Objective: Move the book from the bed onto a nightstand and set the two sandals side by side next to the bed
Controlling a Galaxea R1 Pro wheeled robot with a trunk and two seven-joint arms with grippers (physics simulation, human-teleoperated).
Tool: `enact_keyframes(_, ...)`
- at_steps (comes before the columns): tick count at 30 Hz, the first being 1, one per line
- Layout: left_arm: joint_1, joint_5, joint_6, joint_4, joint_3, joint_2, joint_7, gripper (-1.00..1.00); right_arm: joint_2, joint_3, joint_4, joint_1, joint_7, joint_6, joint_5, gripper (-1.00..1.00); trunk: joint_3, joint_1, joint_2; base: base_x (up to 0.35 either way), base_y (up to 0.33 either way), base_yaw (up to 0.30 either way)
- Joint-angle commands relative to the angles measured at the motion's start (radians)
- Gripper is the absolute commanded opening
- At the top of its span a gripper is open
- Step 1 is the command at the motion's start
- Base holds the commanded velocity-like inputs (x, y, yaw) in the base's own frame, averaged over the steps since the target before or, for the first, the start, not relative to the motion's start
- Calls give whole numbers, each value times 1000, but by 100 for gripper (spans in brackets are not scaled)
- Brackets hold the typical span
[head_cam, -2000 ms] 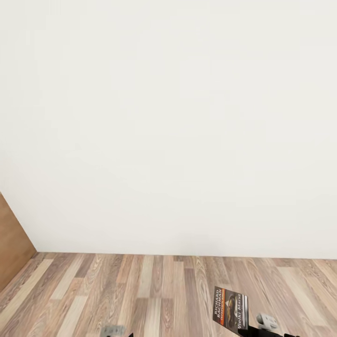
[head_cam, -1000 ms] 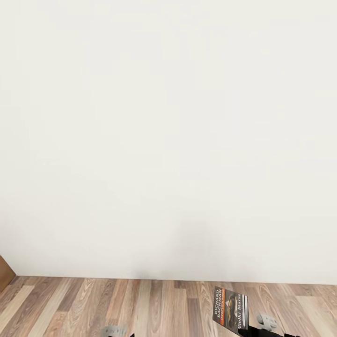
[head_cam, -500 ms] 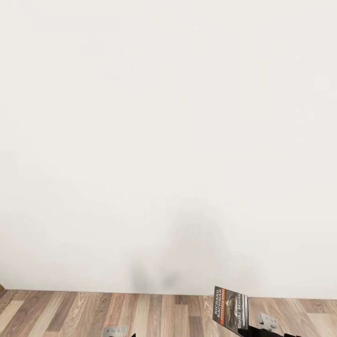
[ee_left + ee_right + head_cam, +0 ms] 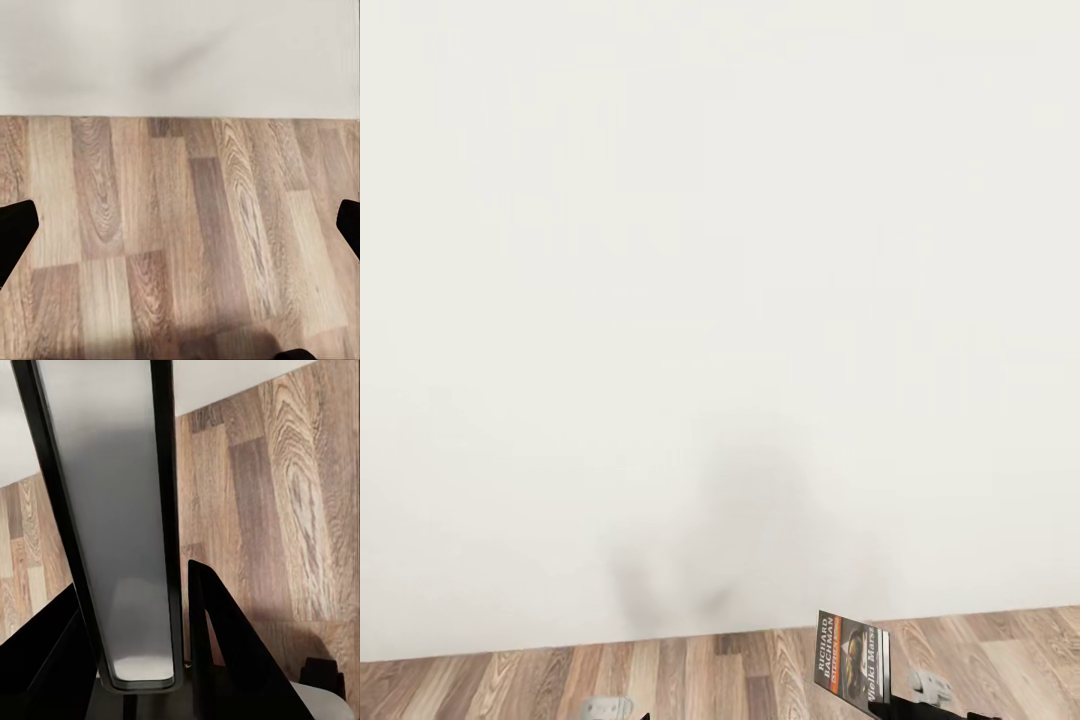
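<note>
The right gripper (image 4: pixel 176 660) clamps the book (image 4: pixel 851 656) upright by its lower edge; the left gripper (image 4: pixel 180 232) hangs open, empty. Ahead, wood floor (image 4: pixel 480 685) meets a white wall (image 4: pixel 720 300) close enough for a collision.

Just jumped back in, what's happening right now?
The right tool is shut on the book, holding it upright above the wood floor. The left tool is open with nothing between its fingers. The robot faces a bare white wall at close range, so it looks to be in transit with the book.
</note>
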Motion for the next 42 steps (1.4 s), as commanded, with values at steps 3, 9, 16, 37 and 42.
enact_keyframes(3, -1, 9, -1, 1, -1, 0, -4, 100, 0, -7, -1, -1, 3, 10, -3, -100, -1, 0, -1, 1, 0, -297)
enact_keyframes(9, -1, 9, -2, 1, -1, 0, -4, 100, 0, -7, -1, -1, 3, 10, -3, -100, -1, 0, -1, 0, 0, -292)
enact_keyframes(16, -1, 9, -1, 1, -1, 0, -4, 100, 0, -7, -1, -1, 3, 10, -3, -100, -1, 0, -1, 0, 0, -287)
enact_keyframes(37, -1, 9, -1, 1, -1, 0, -4, 100, 0, -7, -1, -1, 3, 10, -1, -100, -1, 0, -1, 179, 0, -286)
enact_keyframes(42, -1, 10, -2, 1, -1, 0, -4, 100, 0, -7, -1, -1, 3, 10, -1, -100, -1, 0, -1, 28, 0, -286)
